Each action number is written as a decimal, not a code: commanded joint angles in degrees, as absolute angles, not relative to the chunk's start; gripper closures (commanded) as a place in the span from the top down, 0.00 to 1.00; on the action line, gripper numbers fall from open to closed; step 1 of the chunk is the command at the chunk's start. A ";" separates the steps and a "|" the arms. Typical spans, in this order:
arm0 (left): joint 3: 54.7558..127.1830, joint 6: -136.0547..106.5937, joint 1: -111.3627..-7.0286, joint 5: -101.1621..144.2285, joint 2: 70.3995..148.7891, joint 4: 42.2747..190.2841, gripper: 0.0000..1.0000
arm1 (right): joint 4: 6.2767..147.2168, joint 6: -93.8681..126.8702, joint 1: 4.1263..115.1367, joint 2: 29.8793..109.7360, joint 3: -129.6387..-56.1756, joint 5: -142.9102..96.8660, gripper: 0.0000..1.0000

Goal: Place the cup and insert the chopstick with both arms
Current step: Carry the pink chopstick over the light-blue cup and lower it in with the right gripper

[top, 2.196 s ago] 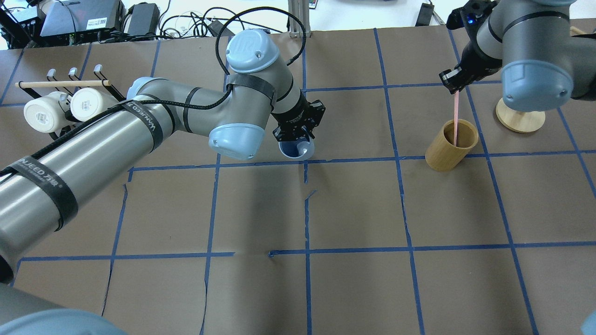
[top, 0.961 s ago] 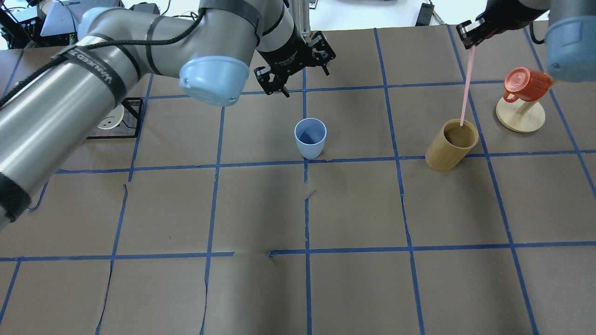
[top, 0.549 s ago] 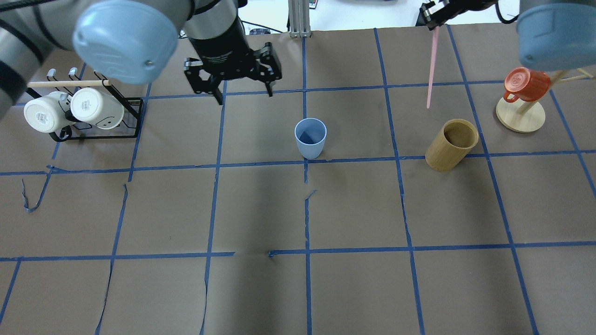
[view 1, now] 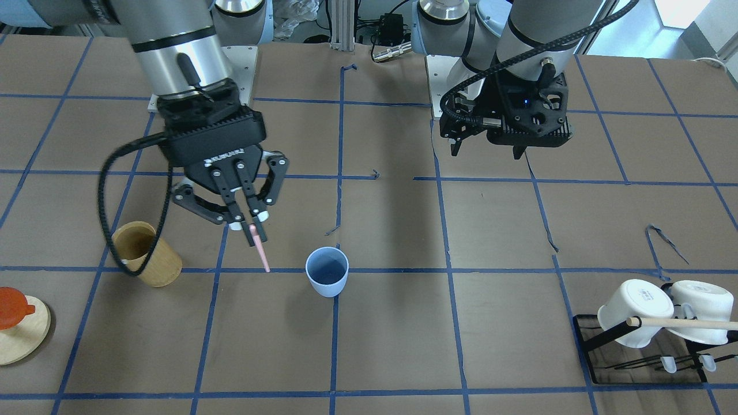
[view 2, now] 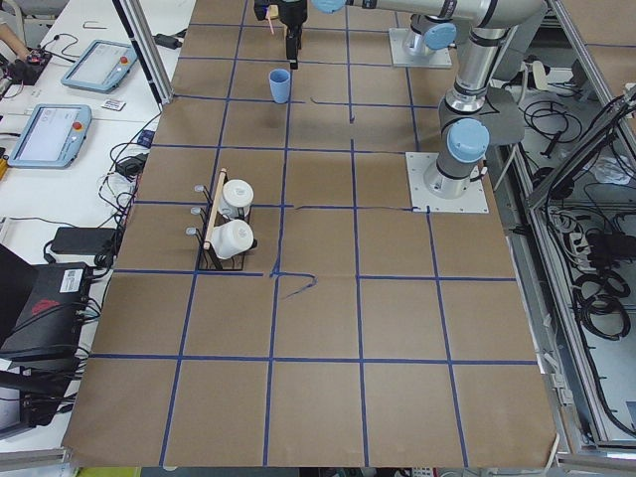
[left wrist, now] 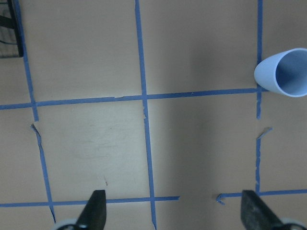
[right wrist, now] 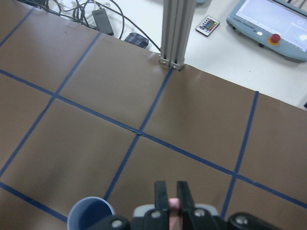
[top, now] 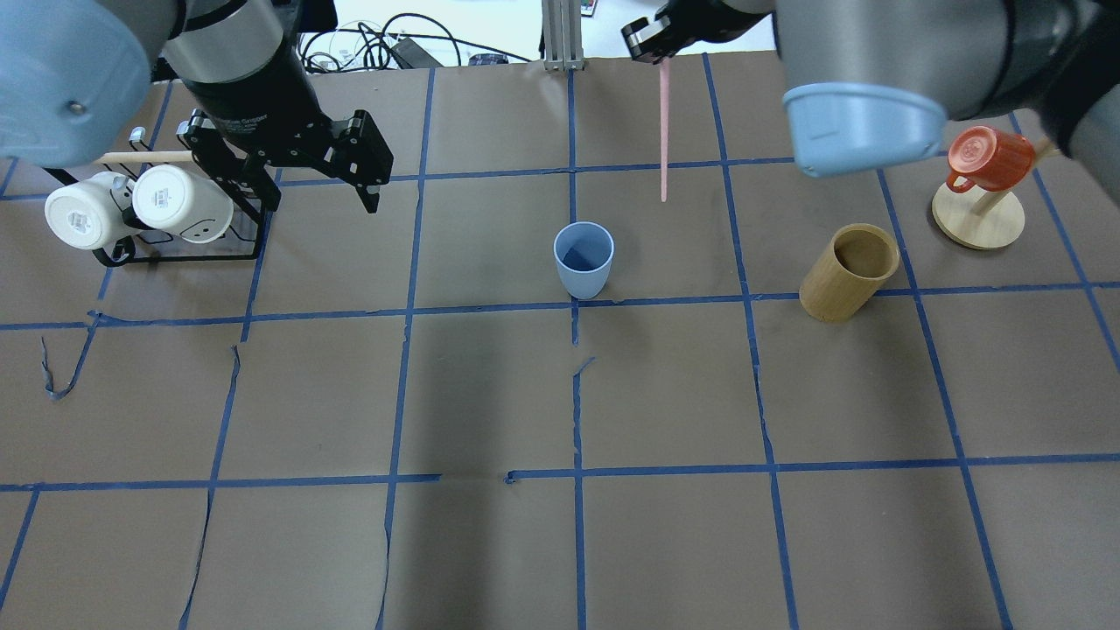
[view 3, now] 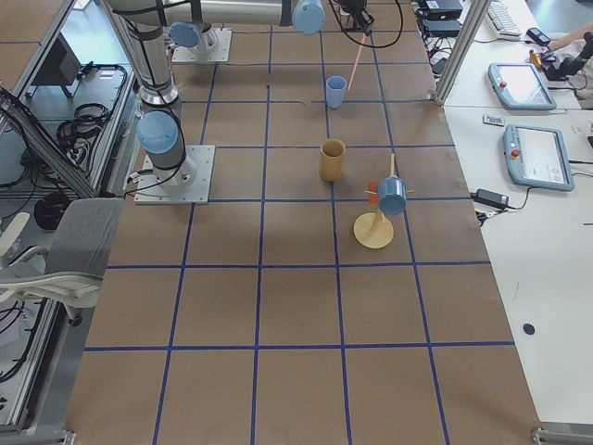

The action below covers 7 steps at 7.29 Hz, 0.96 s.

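Observation:
The light blue cup stands upright on the table near the middle; it also shows in the front view and the left wrist view. My right gripper is shut on the top of the pink chopstick, which hangs point down in the air beside the cup, outside it. In the overhead view the chopstick hangs from the right gripper a little right of the cup. My left gripper is open and empty, raised, well left of the cup.
A tan bamboo cylinder stands right of the cup. A red mug hangs on a wooden stand at the far right. A black rack with two white mugs and a wooden rod is at the far left.
My left gripper let go of the cup, rose and swung left toward the rack. My right gripper lifted the chopstick out of the bamboo cylinder and carried it left toward the cup.

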<state>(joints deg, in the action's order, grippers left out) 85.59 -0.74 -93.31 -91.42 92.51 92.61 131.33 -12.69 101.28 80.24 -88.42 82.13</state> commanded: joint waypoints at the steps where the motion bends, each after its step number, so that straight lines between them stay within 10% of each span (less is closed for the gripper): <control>1: 87.10 -0.61 -92.03 -91.14 90.45 90.53 1.00 | 136.92 -8.81 107.03 77.09 -88.77 82.26 0.00; 5: 87.19 -0.35 -91.41 -91.50 90.18 90.97 1.00 | 143.18 -7.47 107.40 76.55 -95.27 82.36 0.01; 6: 87.19 -0.79 -91.41 -91.58 90.18 91.31 1.00 | 143.00 -5.38 107.32 76.73 -95.27 82.96 0.32; 7: 87.19 -3.40 -91.41 -91.58 90.00 91.58 1.00 | 142.65 -2.40 107.31 76.90 -94.93 83.06 0.99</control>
